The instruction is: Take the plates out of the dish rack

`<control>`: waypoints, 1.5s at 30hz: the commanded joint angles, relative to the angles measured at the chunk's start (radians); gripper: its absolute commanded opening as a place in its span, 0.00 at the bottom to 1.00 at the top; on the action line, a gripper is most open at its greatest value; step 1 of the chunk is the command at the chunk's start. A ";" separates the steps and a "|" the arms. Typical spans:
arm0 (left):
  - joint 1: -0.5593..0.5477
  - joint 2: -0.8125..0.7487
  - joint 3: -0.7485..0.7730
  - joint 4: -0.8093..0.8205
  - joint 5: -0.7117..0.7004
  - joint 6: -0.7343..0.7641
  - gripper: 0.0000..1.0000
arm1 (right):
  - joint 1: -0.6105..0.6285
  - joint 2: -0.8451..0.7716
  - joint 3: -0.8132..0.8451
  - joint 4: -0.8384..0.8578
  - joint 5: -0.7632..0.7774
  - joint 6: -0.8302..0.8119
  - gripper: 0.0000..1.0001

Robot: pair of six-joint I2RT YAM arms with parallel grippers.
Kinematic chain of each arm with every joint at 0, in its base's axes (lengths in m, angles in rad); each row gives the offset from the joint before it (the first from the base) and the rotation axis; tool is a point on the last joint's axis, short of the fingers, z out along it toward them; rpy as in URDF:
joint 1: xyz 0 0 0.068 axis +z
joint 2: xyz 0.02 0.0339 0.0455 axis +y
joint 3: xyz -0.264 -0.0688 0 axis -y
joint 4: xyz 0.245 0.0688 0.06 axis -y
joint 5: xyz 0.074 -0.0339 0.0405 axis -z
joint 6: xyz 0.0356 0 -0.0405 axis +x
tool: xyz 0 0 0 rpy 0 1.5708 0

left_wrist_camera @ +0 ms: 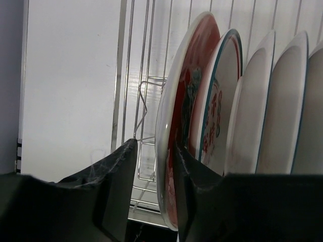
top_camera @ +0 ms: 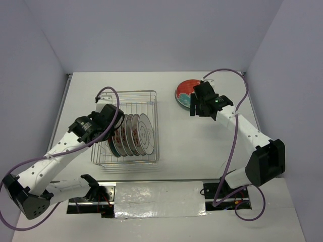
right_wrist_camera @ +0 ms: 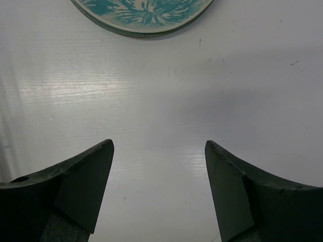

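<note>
The dish rack (top_camera: 151, 108) holds a row of upright plates (top_camera: 133, 133). My left gripper (top_camera: 110, 132) is at the row's left end. In the left wrist view the left gripper (left_wrist_camera: 155, 143) is open and straddles the upper rim of the end red plate (left_wrist_camera: 194, 75). One finger lies against the plate's patterned face; the other stands a small gap off its back. A white plate with a teal rim (left_wrist_camera: 222, 91) is behind it. Another red plate (top_camera: 185, 91) lies flat on the table, its edge (right_wrist_camera: 146, 15) just ahead of my open, empty right gripper (right_wrist_camera: 159, 143), also seen from above (top_camera: 197, 107).
The rack's wire side (left_wrist_camera: 144, 96) rises close behind the left gripper. White walls close the table in at the back and both sides. Cables loop over both arms.
</note>
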 commanded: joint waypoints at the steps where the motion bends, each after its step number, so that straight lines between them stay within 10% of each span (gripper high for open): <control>1: -0.002 0.017 -0.025 0.044 -0.033 0.009 0.46 | 0.015 0.016 -0.016 0.028 0.006 0.000 0.80; 14: -0.002 0.032 0.063 0.026 -0.069 0.035 0.00 | 0.030 0.022 0.000 0.016 0.020 0.011 0.80; 33: -0.004 0.273 0.702 -0.323 -0.433 0.075 0.00 | 0.030 -0.007 0.073 -0.010 0.029 -0.004 0.80; 38: -0.004 0.258 0.788 0.044 -0.478 0.283 0.00 | 0.030 -0.169 0.014 0.158 -0.193 -0.024 0.81; 45: 0.005 0.058 0.552 0.700 0.166 0.309 0.00 | 0.032 -0.357 -0.134 0.603 -0.777 0.089 1.00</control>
